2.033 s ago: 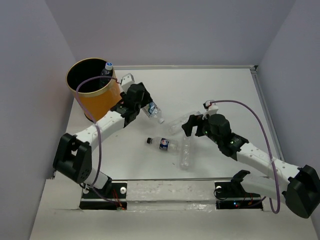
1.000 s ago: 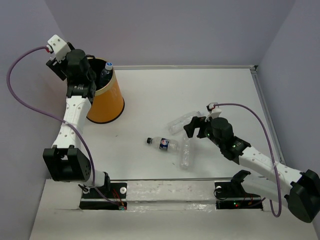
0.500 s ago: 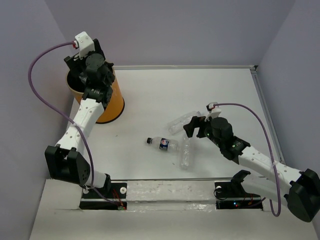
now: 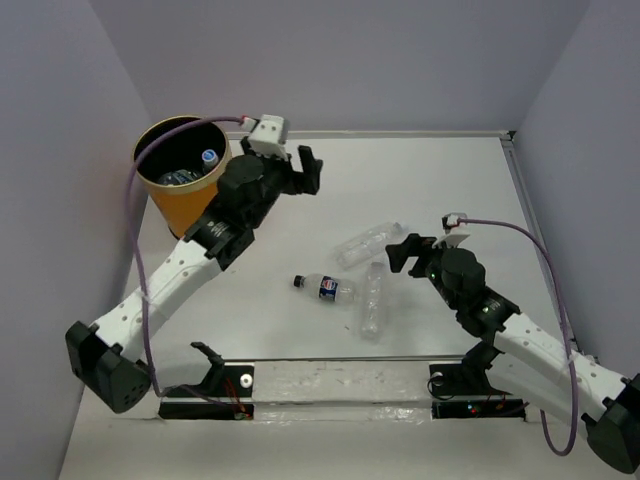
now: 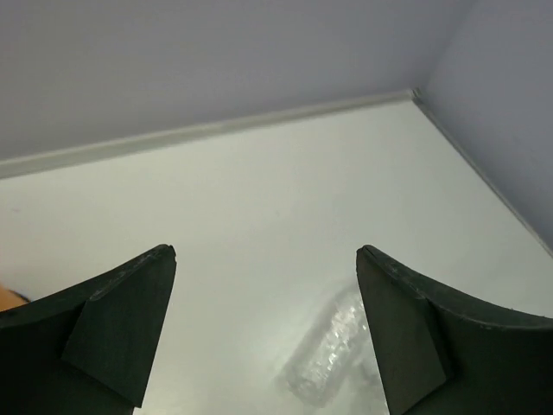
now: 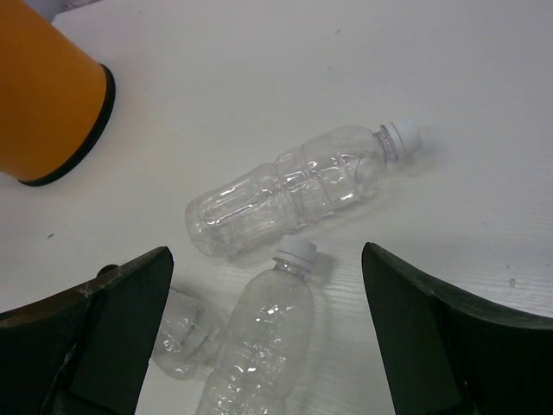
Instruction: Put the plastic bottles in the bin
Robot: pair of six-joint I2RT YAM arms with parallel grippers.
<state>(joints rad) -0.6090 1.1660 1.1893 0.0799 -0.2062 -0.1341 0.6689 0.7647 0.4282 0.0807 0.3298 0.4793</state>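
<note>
The orange bin [image 4: 185, 205] stands at the far left, with plastic bottles [image 4: 200, 162] lying inside it. Three more bottles lie mid-table: a clear one [image 4: 368, 242], one with a dark label and black cap [image 4: 325, 288], and another clear one [image 4: 372, 308]. My left gripper [image 4: 305, 170] hangs open and empty just right of the bin; its wrist view shows a blurred clear bottle [image 5: 333, 354] far below its spread fingers [image 5: 121, 328]. My right gripper [image 4: 410, 250] is open, right of the clear bottles, looking down on two of them [image 6: 294, 186] [image 6: 259, 337].
The bin's orange side [image 6: 47, 95] shows in the right wrist view's far-left corner. Grey walls close in the table on the left, back and right, with a raised rail [image 4: 520, 190] along the right edge. A cable [image 4: 150, 170] loops over the bin's rim.
My left arm has swung from above the bin to its right, out over the table, and its jaws have opened empty. My right arm has shifted slightly right.
</note>
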